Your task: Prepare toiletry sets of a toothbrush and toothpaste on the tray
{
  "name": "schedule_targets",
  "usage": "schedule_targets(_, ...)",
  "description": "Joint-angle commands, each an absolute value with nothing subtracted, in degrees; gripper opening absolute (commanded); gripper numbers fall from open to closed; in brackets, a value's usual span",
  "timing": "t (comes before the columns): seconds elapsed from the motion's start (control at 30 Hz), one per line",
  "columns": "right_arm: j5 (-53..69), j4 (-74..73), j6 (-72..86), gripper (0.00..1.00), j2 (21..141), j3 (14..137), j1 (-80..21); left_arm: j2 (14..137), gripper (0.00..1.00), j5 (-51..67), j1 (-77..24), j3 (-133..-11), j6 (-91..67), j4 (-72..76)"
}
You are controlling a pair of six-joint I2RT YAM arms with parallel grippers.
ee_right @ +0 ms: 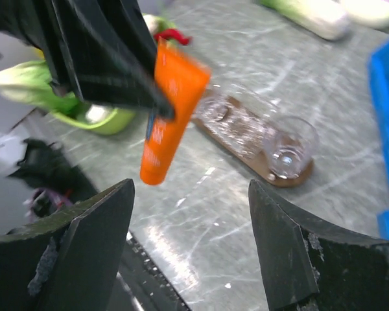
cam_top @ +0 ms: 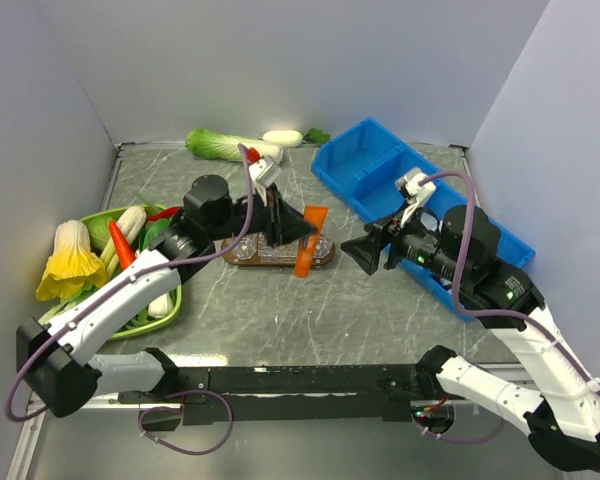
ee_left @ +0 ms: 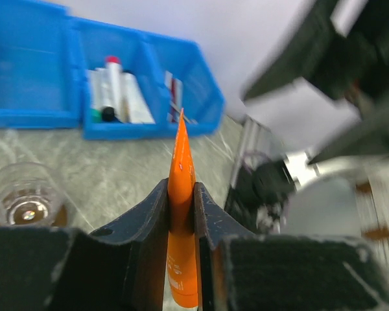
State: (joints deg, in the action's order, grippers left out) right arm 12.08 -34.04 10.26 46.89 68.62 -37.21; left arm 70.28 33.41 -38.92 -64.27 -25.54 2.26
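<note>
clamping the toothpaste (ee_left: 181, 220) mid-body with the left gripper (ee_left: 180, 197), jaws pressed tight on its flat sides. hanging it steeply, long axis near upright and slightly tilted, lower end by the near edge of the tray (cam_top: 242, 258) toward its right end in the top view, clear cups (ee_right: 288, 146) just below. standing off just to the right with the right gripper (ee_right: 189, 194), fingers spread wide, gripping nothing. likely next: a handover of the tube to the right gripper.

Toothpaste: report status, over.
Left hand shut on toothpaste, aloft beside tray. Right hand open, empty. Clear cups on tray, nothing blocking.
</note>
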Motion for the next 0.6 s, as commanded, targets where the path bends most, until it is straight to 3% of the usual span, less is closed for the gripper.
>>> schedule_targets(0.0,24.9,-38.6,7.1,0.73,51.6,74.2,-36.3,67.1,0.01,46.8,-39.0,-61.2,-18.0,2.6)
schedule_targets(0.33,32.6,-37.7,7.2,0.61,56.6,74.4,-36.4,65.4,0.01,55.9,-39.0,-57.2,-18.2,3.3)
schedule_targets(0.57,36.6,-34.6,8.0,0.46,58.2,73.7,-36.4,65.2,0.01,57.7,-39.0,-57.4,-18.3,3.3)
